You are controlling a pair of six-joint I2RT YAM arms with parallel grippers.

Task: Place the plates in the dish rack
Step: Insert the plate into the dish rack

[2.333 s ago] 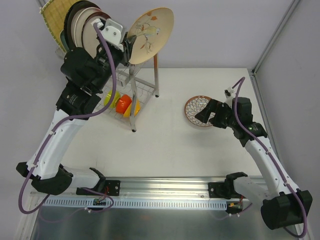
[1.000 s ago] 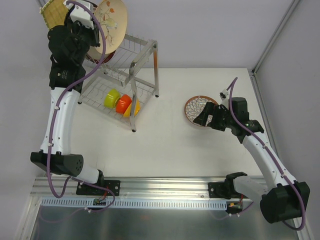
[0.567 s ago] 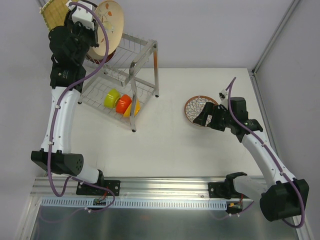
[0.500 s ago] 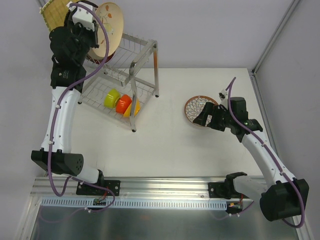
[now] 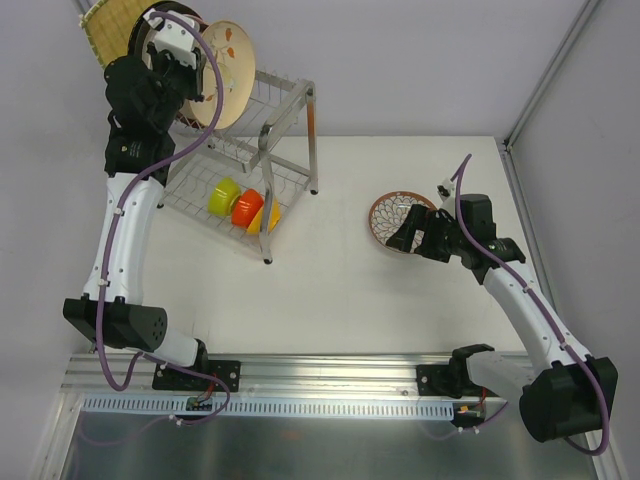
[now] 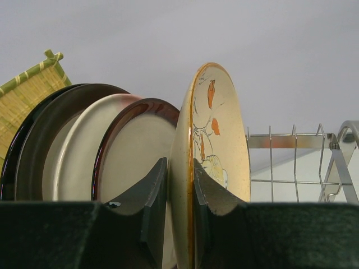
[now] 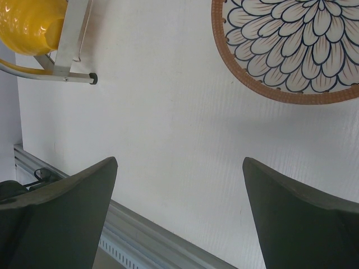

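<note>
Looking from above, you found the bench (image 5: 330,300) carrying the dish rack (image 5: 285,105) at its far left. On the rack's upper tier, the yellow woven plate (image 5: 108,22) and the dark-rimmed plates (image 6: 129,151) stood on edge. Your left claw (image 6: 179,168) was clamped on the rim of the cream floral plate (image 6: 216,129), held upright just beside that row. The petal-pattern plate (image 5: 395,222) lay flat on the bench at the right. Your right claw (image 7: 179,162) hovered near it, fingers wide apart, gripping nothing. Three small bowls (image 5: 243,205) sat on the lower tier.

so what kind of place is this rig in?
Probably a lab test cell, not a kitchen: two arms bolted to a rail at a white table, with a rack of plates.
</note>
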